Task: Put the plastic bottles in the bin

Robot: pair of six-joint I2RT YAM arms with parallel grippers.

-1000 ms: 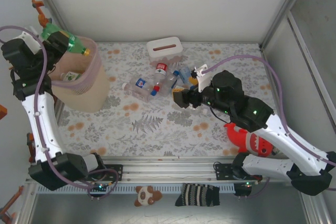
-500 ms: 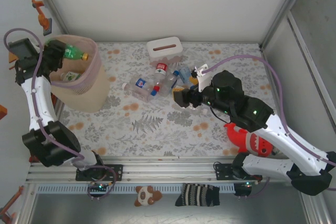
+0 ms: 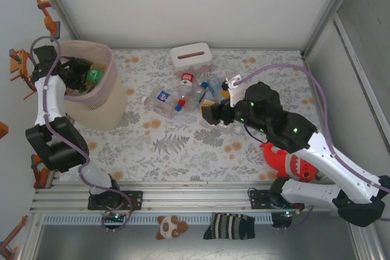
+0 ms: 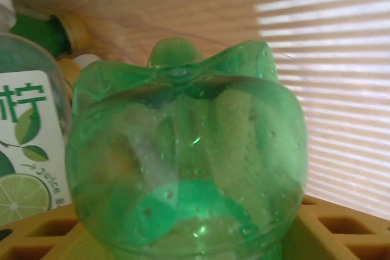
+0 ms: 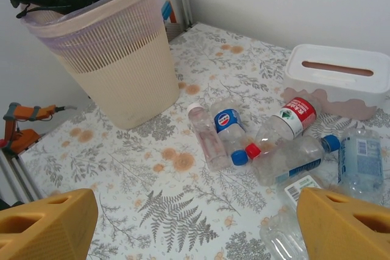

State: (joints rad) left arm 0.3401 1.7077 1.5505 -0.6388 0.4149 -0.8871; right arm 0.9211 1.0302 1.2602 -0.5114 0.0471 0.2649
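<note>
The bin [image 3: 100, 98] stands at the far left of the table, and in the right wrist view the bin [image 5: 116, 59] is at upper left. My left gripper [image 3: 79, 71] reaches down inside it. A green bottle [image 4: 183, 150] sits base-first between its yellow fingers [image 4: 341, 226]; the grip itself is hidden. Beside it lies a lime-labelled bottle [image 4: 27, 150]. Several bottles [image 3: 183, 92] lie in a pile mid-table: a white-capped one [image 5: 207, 138], a blue-labelled one [image 5: 228, 129], a red-labelled one [image 5: 283, 126]. My right gripper [image 5: 195, 229] hovers open just short of them, nothing between its fingers.
A white tissue box [image 3: 191, 55] stands behind the pile; in the right wrist view the box [image 5: 338, 74] is at upper right. A red plush shark [image 3: 286, 162] lies by the right arm's base. Metal frame posts and walls close in the table's sides.
My left gripper has dropped from above the bin's rim down into the bin, taking the green bottle with it. The right arm has not moved.
</note>
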